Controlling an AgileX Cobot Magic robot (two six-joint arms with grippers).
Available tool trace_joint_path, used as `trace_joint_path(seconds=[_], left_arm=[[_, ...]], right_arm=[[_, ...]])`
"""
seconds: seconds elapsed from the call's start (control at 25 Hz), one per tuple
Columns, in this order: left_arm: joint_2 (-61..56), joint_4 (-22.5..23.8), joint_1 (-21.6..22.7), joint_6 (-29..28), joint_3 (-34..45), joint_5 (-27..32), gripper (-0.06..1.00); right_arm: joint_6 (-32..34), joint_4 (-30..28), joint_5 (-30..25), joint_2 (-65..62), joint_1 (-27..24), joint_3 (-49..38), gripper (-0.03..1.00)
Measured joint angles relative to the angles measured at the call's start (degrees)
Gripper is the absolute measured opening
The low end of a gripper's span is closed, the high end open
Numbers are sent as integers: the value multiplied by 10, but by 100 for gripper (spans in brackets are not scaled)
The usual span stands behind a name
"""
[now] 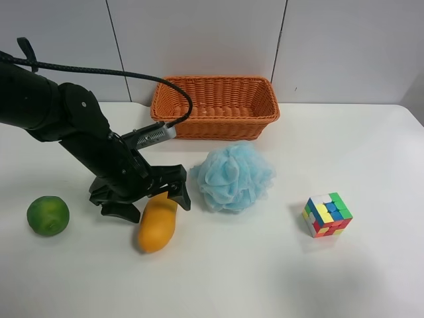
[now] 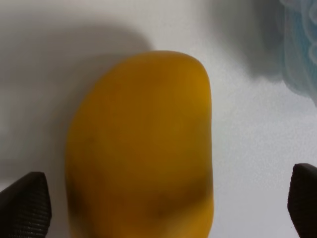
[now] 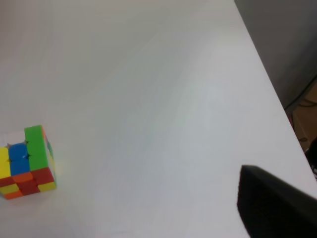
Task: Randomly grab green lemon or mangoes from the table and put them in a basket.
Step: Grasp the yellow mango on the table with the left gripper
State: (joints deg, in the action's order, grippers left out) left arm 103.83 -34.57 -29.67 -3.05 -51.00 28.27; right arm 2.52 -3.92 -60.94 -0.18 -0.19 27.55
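Note:
The orange-yellow mango [image 1: 158,225] lies on the white table [image 1: 265,278], left of centre. The left gripper [image 1: 154,203] is open and low over the mango's far end, one finger on each side. In the left wrist view the mango [image 2: 143,148] fills the space between the two black fingertips [image 2: 25,203], with a gap on each side. The green lemon [image 1: 48,215] sits alone at the exterior high view's left. The orange wicker basket [image 1: 215,126] stands empty at the back. Only a dark part of the right gripper [image 3: 277,208] shows.
A fluffy light-blue bath sponge [image 1: 232,177] lies just right of the mango, between it and the basket; its edge shows in the left wrist view [image 2: 299,44]. A colourful puzzle cube [image 1: 326,214] sits to the right, also in the right wrist view [image 3: 27,163]. The table's edge [image 3: 277,94] is near.

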Motion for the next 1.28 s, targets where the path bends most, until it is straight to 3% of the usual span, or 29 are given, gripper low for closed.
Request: trace_joint_path(seconds=[0.88, 0.96, 1.04, 1.08, 1.28], left_arm=[[33, -2, -9, 8, 0, 12, 94], [33, -2, -9, 9, 0, 13, 86], [33, -2, -9, 9, 0, 14, 66], [33, -3, -9, 10, 0, 14, 61], [33, -3, -9, 11, 0, 15, 62]], right_arm=[[0, 0, 0, 0, 0, 0, 97], [0, 0, 0, 0, 0, 0, 97], [0, 0, 0, 0, 0, 0, 97], [0, 0, 0, 0, 0, 0, 97], [0, 0, 0, 0, 0, 0, 97]])
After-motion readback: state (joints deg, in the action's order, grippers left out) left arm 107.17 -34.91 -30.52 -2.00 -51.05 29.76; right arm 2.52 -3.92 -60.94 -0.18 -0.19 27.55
